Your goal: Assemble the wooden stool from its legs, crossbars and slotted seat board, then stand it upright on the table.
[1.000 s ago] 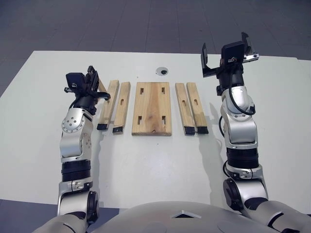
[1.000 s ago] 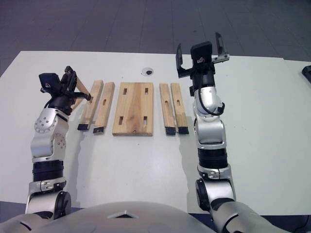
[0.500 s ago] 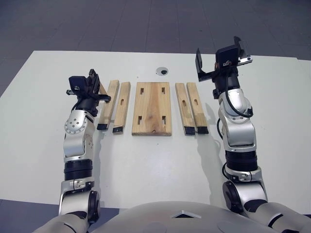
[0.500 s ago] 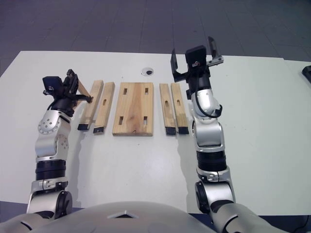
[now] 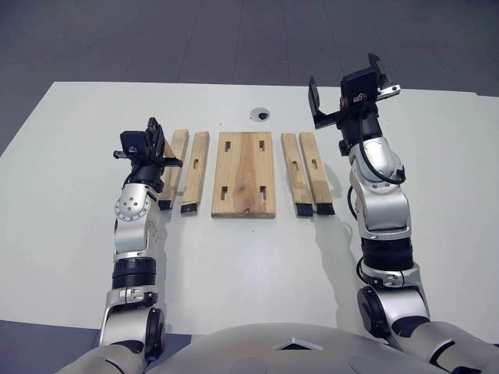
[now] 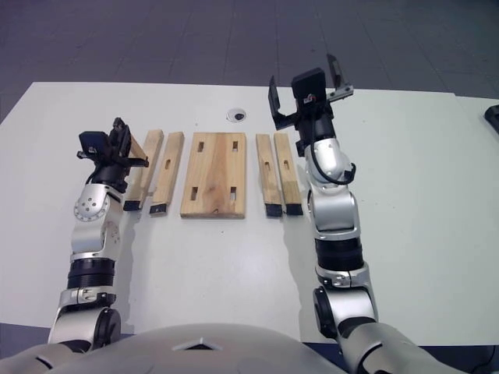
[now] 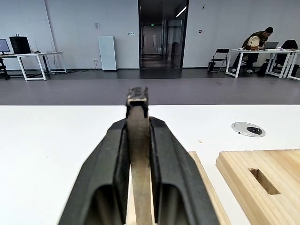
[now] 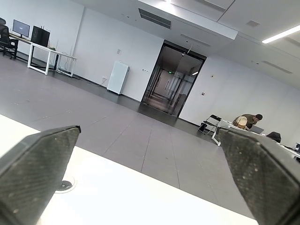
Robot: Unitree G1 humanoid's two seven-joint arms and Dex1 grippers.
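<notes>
As the left gripper, clamped on a crossbar, swings in beside the left legs, the right gripper drifts inward, spread wide; seat board lies flat, unassembled.

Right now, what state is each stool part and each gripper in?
Seat board: lying flat, slots up, nothing fitted in it.
Left legs: two lying flat side by side, loose.
Right legs: two lying flat side by side, loose.
Crossbar: clamped between the left gripper's fingers.
Left gripper: shut on the crossbar, beside the outer left leg.
Right gripper: open, empty, raised above the table.
</notes>
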